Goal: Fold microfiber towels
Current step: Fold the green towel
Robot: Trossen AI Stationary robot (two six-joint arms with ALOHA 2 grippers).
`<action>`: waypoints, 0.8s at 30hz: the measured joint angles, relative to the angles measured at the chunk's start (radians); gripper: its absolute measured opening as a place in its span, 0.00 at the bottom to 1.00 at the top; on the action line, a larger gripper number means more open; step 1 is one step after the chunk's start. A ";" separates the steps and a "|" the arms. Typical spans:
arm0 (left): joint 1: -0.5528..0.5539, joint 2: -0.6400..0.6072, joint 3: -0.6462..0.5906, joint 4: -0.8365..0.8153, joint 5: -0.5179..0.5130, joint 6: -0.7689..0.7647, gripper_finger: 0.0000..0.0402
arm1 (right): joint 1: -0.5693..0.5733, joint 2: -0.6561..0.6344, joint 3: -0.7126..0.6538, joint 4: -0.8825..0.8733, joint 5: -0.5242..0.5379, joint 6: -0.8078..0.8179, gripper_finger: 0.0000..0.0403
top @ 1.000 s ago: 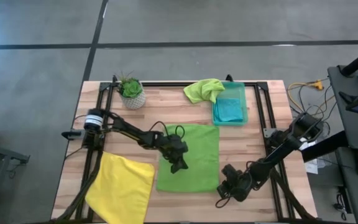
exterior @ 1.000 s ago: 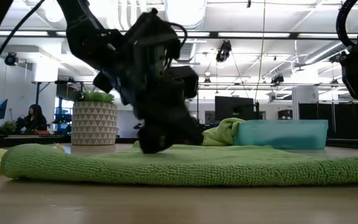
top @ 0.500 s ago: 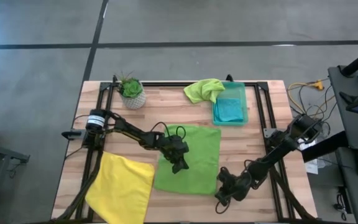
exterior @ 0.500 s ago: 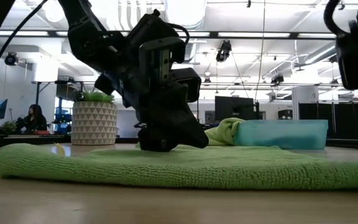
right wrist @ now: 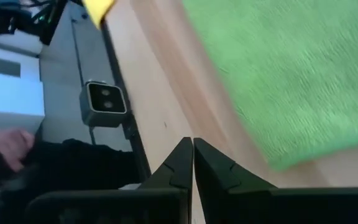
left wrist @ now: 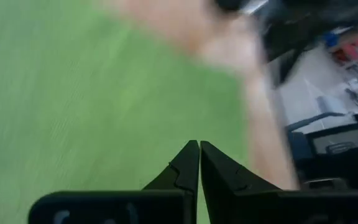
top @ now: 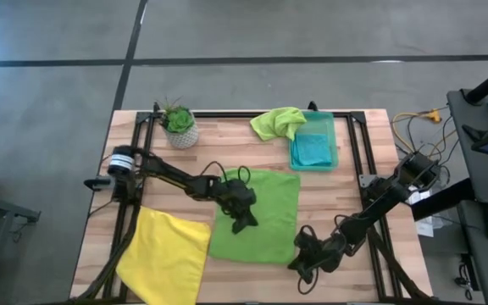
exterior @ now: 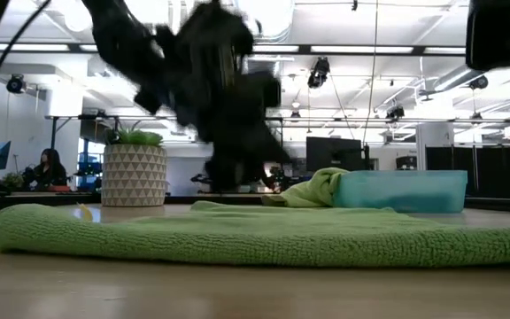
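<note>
A lime green microfiber towel (top: pixel 257 216) lies flat in the middle of the table; it also shows in the low view (exterior: pixel 264 235). My left gripper (top: pixel 242 224) hangs shut just above the towel's left half, clear of it (exterior: pixel 233 177); its wrist view shows shut fingertips (left wrist: pixel 199 146) over green cloth (left wrist: pixel 104 93). My right gripper (top: pixel 299 258) is shut over bare wood (right wrist: pixel 192 144) beside the towel's near right corner (right wrist: pixel 278 74). A yellow towel (top: pixel 166 254) lies at the near left. Another lime towel (top: pixel 278 123) rests against the bin, where a teal towel (top: pixel 313 150) lies.
A potted plant (top: pixel 179 127) stands at the far left. The translucent green bin (top: pixel 333 140) is at the far right. Black frame rails (top: pixel 354 152) run along the table's sides. A small camera (right wrist: pixel 104 99) sits at the near edge. A person (exterior: pixel 50 168) sits far off in the room.
My left gripper has risen off the lime green towel, staying shut. My right gripper has gone up and a little toward the table's left, rolling as it went. The towel's near edge has slid slightly toward the left.
</note>
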 joint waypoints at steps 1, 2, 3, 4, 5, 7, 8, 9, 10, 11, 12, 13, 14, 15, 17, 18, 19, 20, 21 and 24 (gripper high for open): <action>0.000 -0.024 0.000 0.008 0.001 0.027 0.00 | 0.000 0.000 0.007 -0.004 0.001 -0.032 0.02; -0.001 -0.051 -0.005 0.008 0.001 0.052 0.00 | -0.002 0.000 0.016 -0.006 0.001 -0.067 0.02; -0.003 -0.073 -0.014 -0.003 0.002 0.076 0.00 | -0.004 0.000 0.025 -0.016 0.001 -0.098 0.02; -0.006 -0.091 -0.017 -0.018 0.003 0.098 0.00 | -0.006 0.000 0.037 -0.036 0.001 -0.126 0.02; -0.011 -0.120 -0.018 -0.049 0.002 0.125 0.00 | -0.007 -0.002 0.049 -0.064 0.000 -0.152 0.02; -0.026 -0.183 -0.024 -0.178 0.000 0.198 0.00 | -0.009 -0.003 0.071 -0.129 0.001 -0.202 0.02; -0.040 -0.214 -0.022 -0.243 -0.001 0.244 0.00 | -0.009 -0.003 0.085 -0.158 0.001 -0.220 0.02; -0.058 -0.239 -0.023 -0.323 -0.008 0.289 0.00 | -0.009 -0.004 0.097 -0.193 0.001 -0.236 0.02; -0.078 -0.262 -0.027 -0.408 -0.023 0.326 0.00 | -0.009 -0.006 0.106 -0.226 0.001 -0.250 0.02; -0.101 -0.283 -0.030 -0.485 -0.038 0.359 0.00 | -0.008 -0.006 0.118 -0.251 0.001 -0.264 0.02; -0.125 -0.297 -0.034 -0.539 -0.058 0.386 0.00 | -0.008 -0.006 0.127 -0.278 0.000 -0.274 0.02; -0.151 -0.316 -0.039 -0.571 -0.073 0.405 0.00 | -0.008 -0.006 0.132 -0.304 0.000 -0.281 0.02; -0.175 -0.340 -0.051 -0.595 -0.088 0.407 0.00 | -0.008 -0.006 0.137 -0.322 0.001 -0.281 0.02; -0.195 -0.361 -0.068 -0.601 -0.107 0.388 0.00 | -0.008 -0.005 0.141 -0.337 0.000 -0.280 0.02; -0.223 -0.394 -0.109 -0.587 -0.138 0.342 0.00 | -0.008 -0.005 0.144 -0.344 0.000 -0.277 0.02; -0.234 -0.408 -0.136 -0.590 -0.151 0.334 0.00 | -0.008 -0.005 0.146 -0.344 0.000 -0.276 0.02; -0.246 -0.420 -0.160 -0.591 -0.159 0.330 0.00 | -0.008 -0.005 0.147 -0.341 0.000 -0.276 0.02; -0.258 -0.429 -0.181 -0.579 -0.166 0.328 0.00 | -0.008 -0.005 0.147 -0.338 0.000 -0.276 0.02; -0.273 -0.435 -0.199 -0.570 -0.177 0.325 0.00 | -0.008 -0.005 0.147 -0.336 0.000 -0.275 0.02; -0.321 -0.446 -0.254 -0.564 -0.181 0.301 0.00 | -0.008 -0.005 0.152 -0.335 -0.001 -0.284 0.05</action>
